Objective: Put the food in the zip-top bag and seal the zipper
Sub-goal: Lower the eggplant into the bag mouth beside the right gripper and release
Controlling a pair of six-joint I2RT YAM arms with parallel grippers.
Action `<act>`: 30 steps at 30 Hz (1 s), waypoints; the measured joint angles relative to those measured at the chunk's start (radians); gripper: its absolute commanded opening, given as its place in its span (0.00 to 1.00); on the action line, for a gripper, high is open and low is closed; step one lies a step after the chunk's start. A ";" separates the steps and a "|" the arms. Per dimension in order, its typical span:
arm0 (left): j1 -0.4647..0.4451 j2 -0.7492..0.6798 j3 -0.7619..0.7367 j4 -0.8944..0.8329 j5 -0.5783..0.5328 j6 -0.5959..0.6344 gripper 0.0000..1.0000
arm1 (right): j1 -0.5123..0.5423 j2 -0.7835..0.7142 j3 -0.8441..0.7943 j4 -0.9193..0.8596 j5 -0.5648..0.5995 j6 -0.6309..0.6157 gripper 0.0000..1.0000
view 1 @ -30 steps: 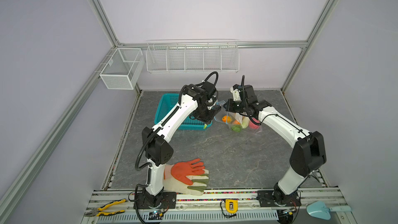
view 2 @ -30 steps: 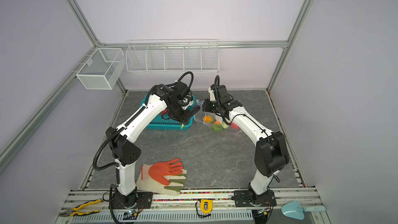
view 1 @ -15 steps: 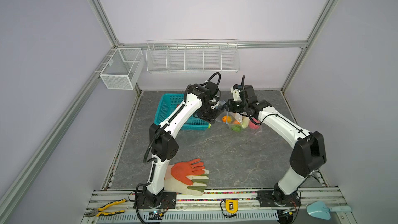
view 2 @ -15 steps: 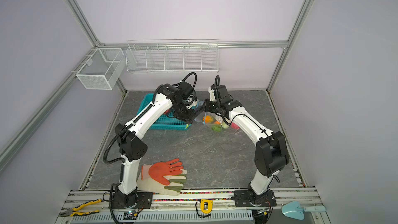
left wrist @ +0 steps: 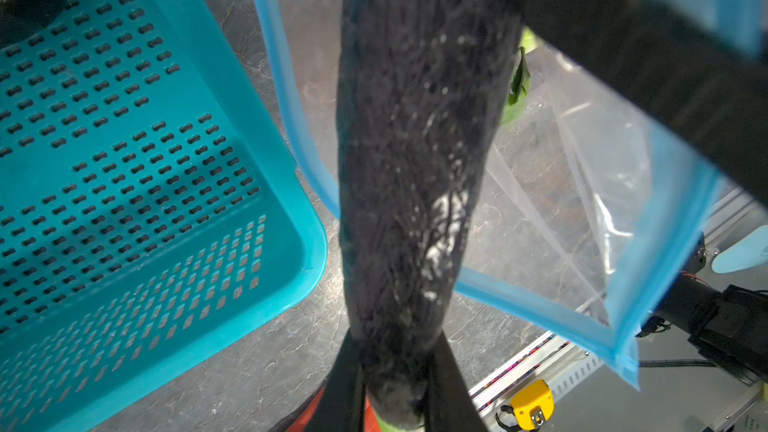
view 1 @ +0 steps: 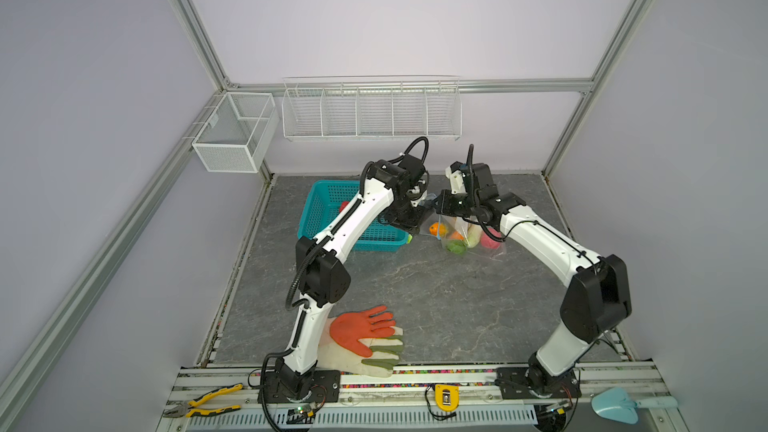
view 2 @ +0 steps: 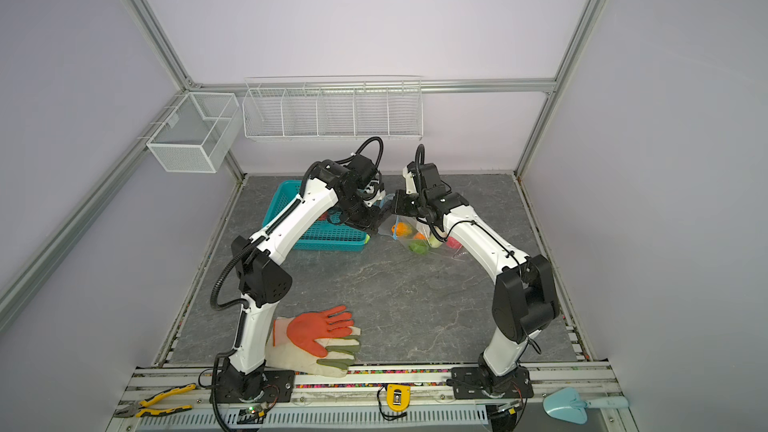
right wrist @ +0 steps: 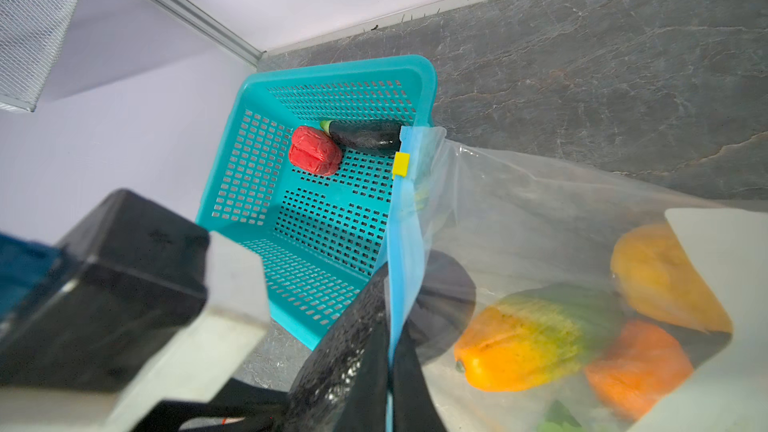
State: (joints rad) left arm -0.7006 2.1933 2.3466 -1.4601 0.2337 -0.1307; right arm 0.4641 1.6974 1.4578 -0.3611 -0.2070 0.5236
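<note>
Between the two arms, at the back of the table (view 1: 415, 292): zip-top bag (view 1: 496, 252), mouth edge lifted, lower part on the grey surface, just beside the teal basket (view 1: 316, 209).
Zipper (right wrist: 405, 243): unsealed; in the left wrist view the blue strip runs as an open loop, and the right wrist view shows a yellow slider (right wrist: 401, 164) near one end.
Right gripper (right wrist: 390, 338): clenched on the zipper strip.
Left gripper (left wrist: 395, 351): grasping a dark eggplant (left wrist: 415, 160) by its stem end; the eggplant lies across the open mouth, and its far tip is out of sight.
Food in the bag: yellow-green pepper (right wrist: 532, 334), orange piece (right wrist: 636, 367), yellow piece (right wrist: 665, 276).
Food in the basket: red pepper (right wrist: 313, 155) and second eggplant (right wrist: 365, 135), touching.
Front edge: gloves (view 1: 361, 334).
</note>
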 measured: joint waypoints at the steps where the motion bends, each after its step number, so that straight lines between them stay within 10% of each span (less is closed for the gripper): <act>1: 0.000 0.005 0.002 0.005 0.000 0.000 0.11 | 0.000 -0.002 -0.001 0.000 0.000 0.000 0.07; 30: 0.007 0.088 0.062 0.066 0.050 -0.017 0.23 | 0.000 -0.004 -0.003 0.000 0.000 0.000 0.07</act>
State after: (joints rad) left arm -0.6933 2.2810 2.4084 -1.3945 0.2840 -0.1478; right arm 0.4641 1.6932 1.4544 -0.3611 -0.2073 0.5236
